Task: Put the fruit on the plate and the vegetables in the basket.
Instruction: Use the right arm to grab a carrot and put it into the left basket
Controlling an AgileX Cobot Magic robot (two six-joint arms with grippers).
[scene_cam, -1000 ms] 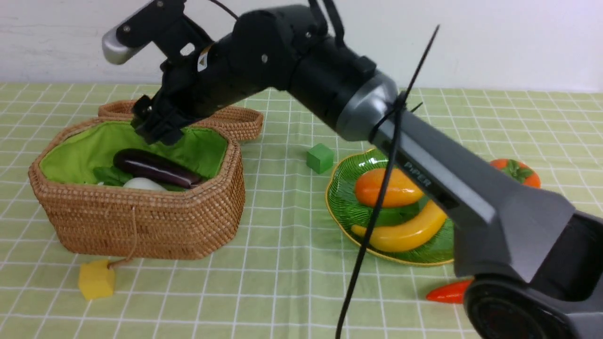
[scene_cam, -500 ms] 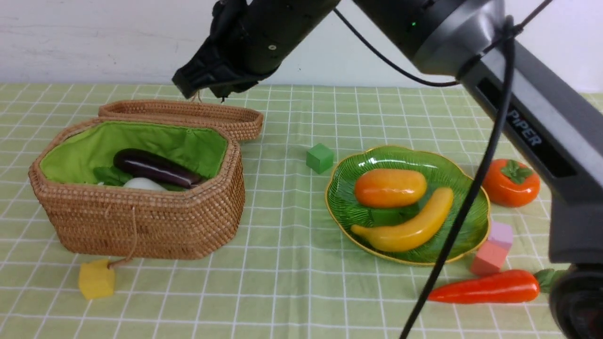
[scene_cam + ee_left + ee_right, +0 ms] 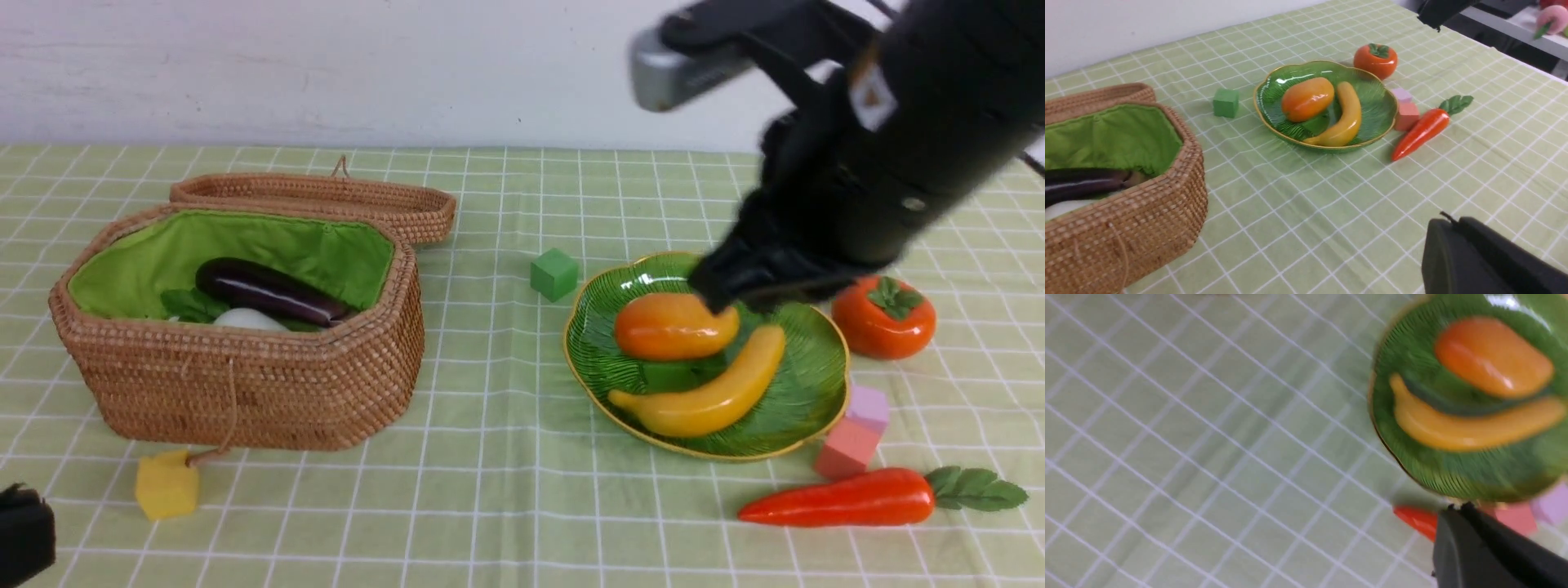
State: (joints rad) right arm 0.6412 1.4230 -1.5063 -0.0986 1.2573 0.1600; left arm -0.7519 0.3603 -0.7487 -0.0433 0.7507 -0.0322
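The wicker basket [image 3: 261, 392] at the left holds the purple eggplant [image 3: 269, 292] and the white radish [image 3: 249, 320]. On the green plate [image 3: 804, 396] lie the mango [image 3: 673, 327] and the banana [image 3: 710, 396]. The persimmon [image 3: 883, 320] stands on the cloth just right of the plate. Near the front right lies the carrot [image 3: 841, 498]. My right gripper [image 3: 714, 296] hangs blurred above the plate's far side, shut and empty; its wrist view shows the jaws [image 3: 1457, 507] pressed together. My left gripper [image 3: 1447, 220] is shut, high over the front left corner [image 3: 20, 531].
The basket's lid [image 3: 326, 200] lies behind the basket. A green cube [image 3: 554, 273] sits left of the plate, a yellow cube [image 3: 166, 486] is in front of the basket, and a pink cube [image 3: 849, 447] and a lilac cube [image 3: 869, 406] sit between the plate and the carrot.
My right arm has swung from over the basket across to the right, ending above the plate, and its jaws have closed. The eggplant stays in the basket. The left arm has also moved.
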